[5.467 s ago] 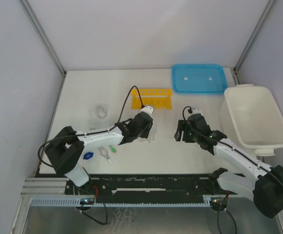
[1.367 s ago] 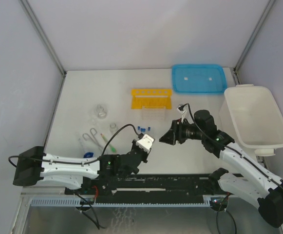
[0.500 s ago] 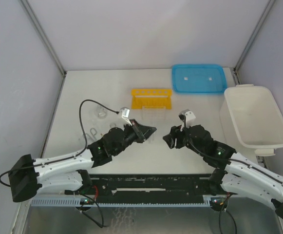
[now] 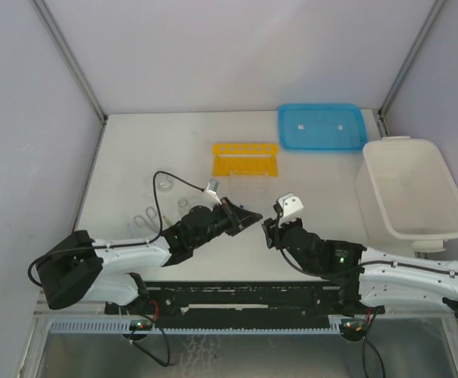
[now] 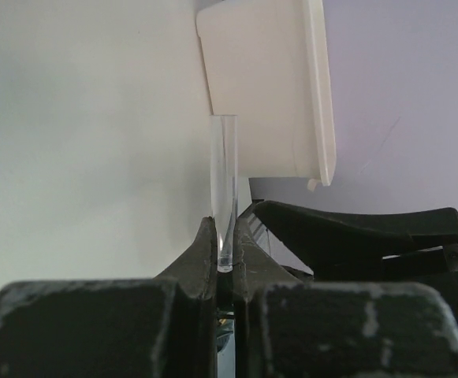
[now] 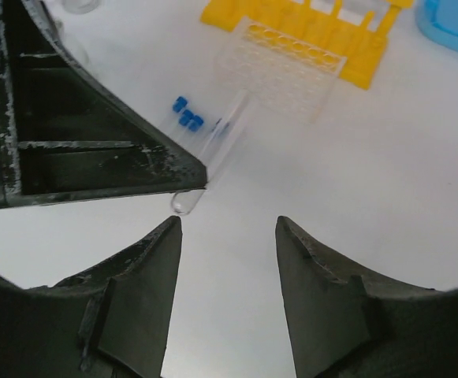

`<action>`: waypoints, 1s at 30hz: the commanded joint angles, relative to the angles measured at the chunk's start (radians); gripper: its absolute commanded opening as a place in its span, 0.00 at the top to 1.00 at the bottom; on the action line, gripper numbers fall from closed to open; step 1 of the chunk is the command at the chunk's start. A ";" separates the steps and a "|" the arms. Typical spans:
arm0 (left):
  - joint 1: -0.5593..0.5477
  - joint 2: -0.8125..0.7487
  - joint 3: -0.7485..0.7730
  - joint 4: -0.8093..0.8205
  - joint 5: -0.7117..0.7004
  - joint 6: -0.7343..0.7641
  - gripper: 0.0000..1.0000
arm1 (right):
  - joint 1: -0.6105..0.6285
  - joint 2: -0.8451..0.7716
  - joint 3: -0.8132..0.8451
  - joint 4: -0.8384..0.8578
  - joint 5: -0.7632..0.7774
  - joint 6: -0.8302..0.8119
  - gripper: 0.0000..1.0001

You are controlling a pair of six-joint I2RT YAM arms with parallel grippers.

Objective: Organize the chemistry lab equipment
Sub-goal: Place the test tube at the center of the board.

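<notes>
Tube (image 5: pixel 225 189) – clear, glossy; rack (image 4: pixel 245 159) – yellow plastic; tub (image 4: pixel 411 189) – white, matt; table (image 4: pixel 126 157) – smooth.

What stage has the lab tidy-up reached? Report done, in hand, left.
Done: nothing visibly sorted; no tubes seen standing in the yellow plastic tube rack.
In hand: the left gripper is shut on a clear glass test tube, facing the open right gripper.
Left: blue-capped tubes and thin metal tongs lie loose on the table.

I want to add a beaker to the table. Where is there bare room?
Bare: the far-left corner behind the glass vessel, and the strip between the yellow tube rack and the white tub. Crowded: mid-table, where both claws meet, and near-left by the tongs.
</notes>
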 commanded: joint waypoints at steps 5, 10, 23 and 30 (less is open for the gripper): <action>0.006 -0.077 0.040 -0.212 -0.100 0.160 1.00 | -0.021 -0.103 0.017 -0.050 0.186 0.068 0.48; -0.012 0.026 0.206 -0.538 -0.167 0.372 1.00 | -0.165 -0.151 0.036 -0.152 0.077 0.156 0.48; -0.135 0.337 0.347 -0.760 -0.194 0.416 1.00 | -0.244 -0.163 0.060 -0.251 0.060 0.200 0.47; -0.161 0.404 0.398 -0.754 -0.174 0.408 0.93 | -0.259 -0.180 0.058 -0.271 0.066 0.207 0.47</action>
